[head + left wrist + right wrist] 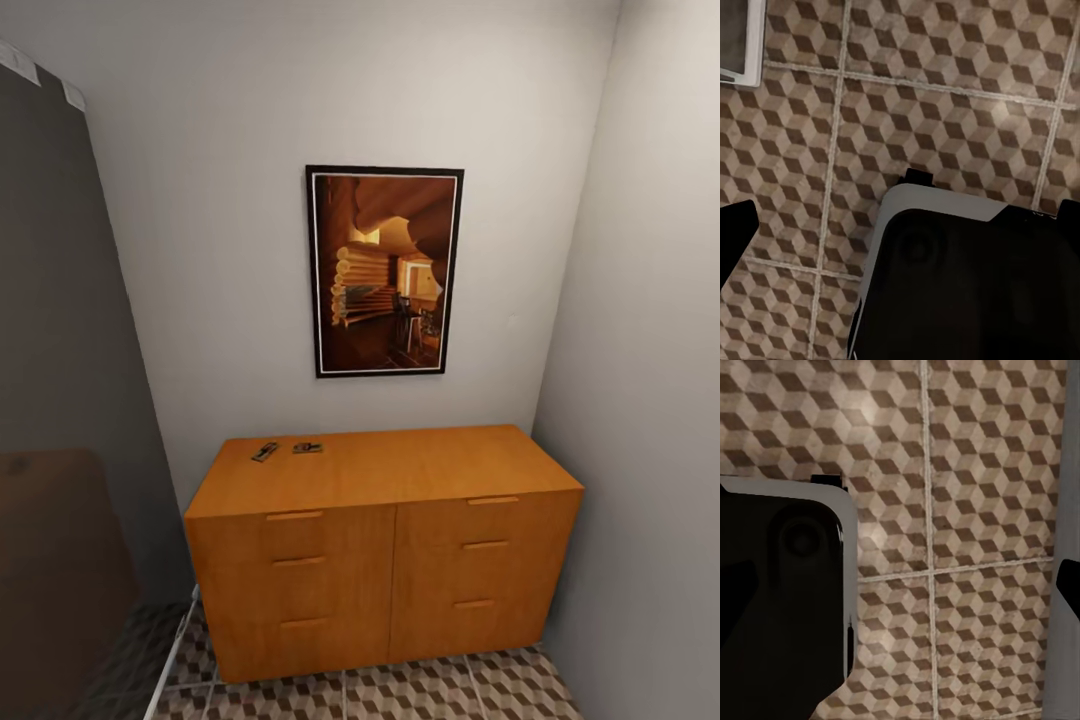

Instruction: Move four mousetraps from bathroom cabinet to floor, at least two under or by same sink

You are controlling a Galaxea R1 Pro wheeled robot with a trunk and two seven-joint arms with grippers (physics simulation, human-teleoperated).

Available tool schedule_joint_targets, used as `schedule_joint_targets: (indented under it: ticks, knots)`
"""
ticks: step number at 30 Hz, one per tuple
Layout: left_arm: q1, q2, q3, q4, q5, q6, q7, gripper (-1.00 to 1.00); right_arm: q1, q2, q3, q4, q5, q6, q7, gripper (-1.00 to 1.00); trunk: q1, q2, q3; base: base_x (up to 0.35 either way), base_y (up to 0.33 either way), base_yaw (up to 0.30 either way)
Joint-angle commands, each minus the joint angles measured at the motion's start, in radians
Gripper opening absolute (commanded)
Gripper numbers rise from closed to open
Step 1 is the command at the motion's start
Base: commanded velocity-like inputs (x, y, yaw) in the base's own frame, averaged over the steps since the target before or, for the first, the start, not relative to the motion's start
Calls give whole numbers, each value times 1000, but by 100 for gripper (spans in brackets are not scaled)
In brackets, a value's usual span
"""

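Cabinet (400,480) top — two mousetraps (265,452)

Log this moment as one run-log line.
phase: facing cabinet | mousetraps: two visible on cabinet top, left rear | arms: wrist views face bathroom floor | pincers: state unclear

A narrow bathroom alcove with pale walls, patterned tile and one framed picture.

Plain light grey walls (200,200) close in on the back and on the right, meeting in a corner. On the back wall hangs a black-framed picture (384,271) in warm orange and brown tones, apparently a log-cabin interior, though its detail is too soft to be sure. At the left a dark grey panel (50,300) leans across the view, with a blurred brown shape (55,570) below it. The floor (450,690) is laid in large square tiles printed with brown, beige and grey cubes and pale grout lines (928,540); the wrist views look down on the same tiling (945,82), softly and evenly lit.
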Motion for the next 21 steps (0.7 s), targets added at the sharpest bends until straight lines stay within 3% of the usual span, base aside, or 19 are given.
schedule_joint_targets:
  ticks: [1, 21]
  knots:
    - [-1, 0, -6, 0, 8, -3, 2, 100, -1, 0, -8, 3, 11, -5, -4, 100, 1, -2, -2, 197, 0, 0]
    - [-1, -1, -6, 0, 8, -3, 2, 100, -1, 0, -9, 3, 10, -5, -4, 100, 1, -2, -2, 187, 0, 0]
